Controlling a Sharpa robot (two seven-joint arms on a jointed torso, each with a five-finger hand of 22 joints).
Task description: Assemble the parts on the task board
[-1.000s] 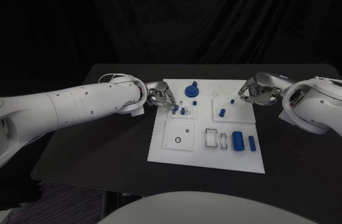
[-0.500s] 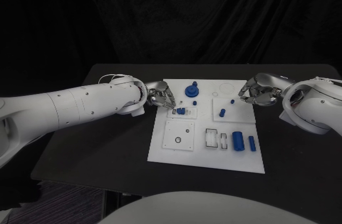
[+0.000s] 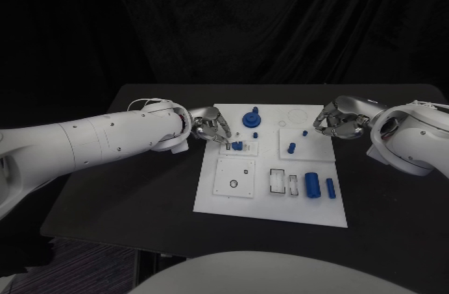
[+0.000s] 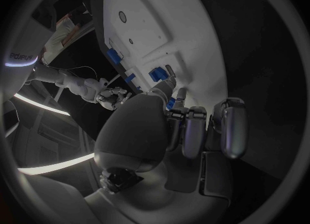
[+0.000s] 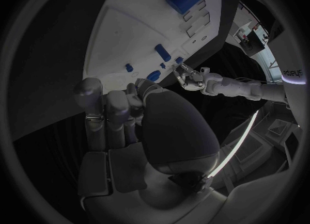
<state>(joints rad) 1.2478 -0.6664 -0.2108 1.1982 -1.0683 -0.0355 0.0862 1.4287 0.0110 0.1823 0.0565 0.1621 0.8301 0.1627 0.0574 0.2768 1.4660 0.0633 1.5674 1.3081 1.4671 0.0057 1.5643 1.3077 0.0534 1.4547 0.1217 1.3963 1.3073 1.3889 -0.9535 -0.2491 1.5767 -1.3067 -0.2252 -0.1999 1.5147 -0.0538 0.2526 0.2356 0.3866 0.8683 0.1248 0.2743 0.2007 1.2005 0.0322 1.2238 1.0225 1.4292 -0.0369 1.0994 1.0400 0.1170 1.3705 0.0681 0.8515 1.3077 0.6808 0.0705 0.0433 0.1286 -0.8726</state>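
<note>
Head view: task board (image 3: 245, 206) lies mid-table (image 3: 131, 196), long side running away from the robot; left hand (image 3: 211, 126) sits at its left edge, right hand (image 3: 338, 121) at its right edge, far half.
Left hand: fingertips over a small blue part (image 3: 237, 145) in the upper-left block of the board; left wrist view shows the fingers curled down with the blue part (image 4: 157, 73) just past their tips. Contact unclear, so I cannot tell whether it pinches the part or only hovers.
Right hand: fingers curled in, nothing visible between them; parked off the board edge, probably to keep clear of the left arm's work.
Parts already standing: round blue knob (image 3: 252, 119) at the far edge; short blue peg (image 3: 291, 148) on the right-hand plate.
Parts lying loose: 2 blue cylinders (image 3: 313, 185) near the right front, beside empty rectangular slots (image 3: 279, 181).
Step (judgement): seating the small part in its socket, early-to-mid assembly.
Risk: part tilts if pushed off-axis.
</note>
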